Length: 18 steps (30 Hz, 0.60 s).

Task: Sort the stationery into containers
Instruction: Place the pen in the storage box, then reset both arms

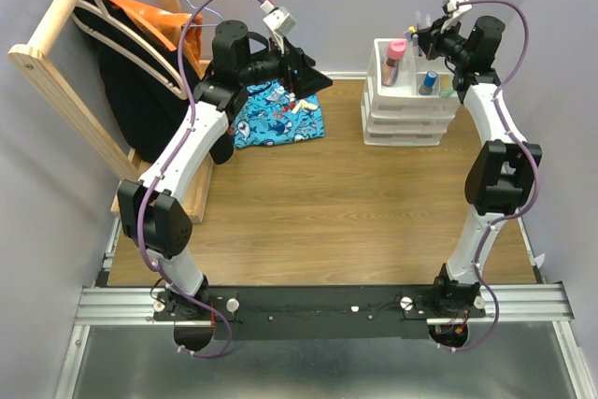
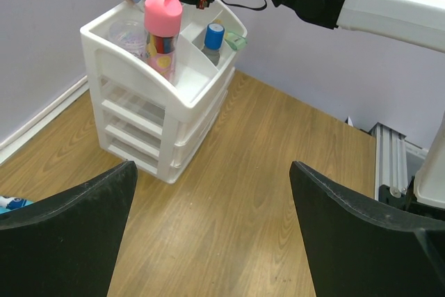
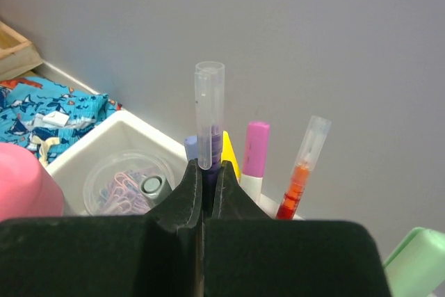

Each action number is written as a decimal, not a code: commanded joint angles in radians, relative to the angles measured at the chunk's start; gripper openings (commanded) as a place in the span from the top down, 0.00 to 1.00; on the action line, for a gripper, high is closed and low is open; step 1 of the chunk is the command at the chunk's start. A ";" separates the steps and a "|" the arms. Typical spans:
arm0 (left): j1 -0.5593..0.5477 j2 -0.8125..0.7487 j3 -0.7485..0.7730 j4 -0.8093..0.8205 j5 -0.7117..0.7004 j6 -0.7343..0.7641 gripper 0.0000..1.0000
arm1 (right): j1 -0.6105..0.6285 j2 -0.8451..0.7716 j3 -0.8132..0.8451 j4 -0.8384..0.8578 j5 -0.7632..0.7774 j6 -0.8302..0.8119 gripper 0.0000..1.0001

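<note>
- Grey wall backed the wooden table [image 1: 327,212]. At its far end the right gripper [image 3: 208,180] was pinched tight on a pen [image 3: 209,102], gripping it high on the purple barrel.
- That pen stood upright with its long axis vertical. In the wrist view its clear cap pointed to 12 o'clock and its tip went down out of sight toward the back of the organiser [image 1: 411,123].
- Just at 3 o'clock of it stood a pink highlighter [image 3: 255,145] and an orange pen [image 3: 304,168], both near upright. A yellow marker [image 3: 229,151] showed close behind the barrel.
- At 8 o'clock sat the jar [image 3: 128,182] of clips in the same compartment as the pink tube, and at 9 o'clock the cap of that tube [image 3: 24,189].
- Judged: the held pen was already in or just above the pen compartment, so the coming move looked like a straight drop and release. The right arm was plainly the nearer.
- The left gripper [image 2: 212,168] hung with its fingers wide apart and held nothing. In the overhead view it was above the cloth [image 1: 280,114], at 9 o'clock from the organiser and well apart from it.
</note>
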 commanded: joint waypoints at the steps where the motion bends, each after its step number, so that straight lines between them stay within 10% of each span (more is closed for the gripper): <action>1: 0.005 0.001 0.001 0.007 -0.012 -0.005 0.01 | -0.006 -0.048 -0.038 0.000 0.036 -0.018 0.96; 7: 0.003 -0.002 0.002 0.007 -0.012 -0.002 0.01 | -0.006 -0.086 -0.090 0.041 0.066 -0.015 0.71; 18: -0.015 -0.004 0.039 0.007 -0.010 0.015 0.01 | -0.006 -0.206 -0.101 0.105 0.068 0.041 0.56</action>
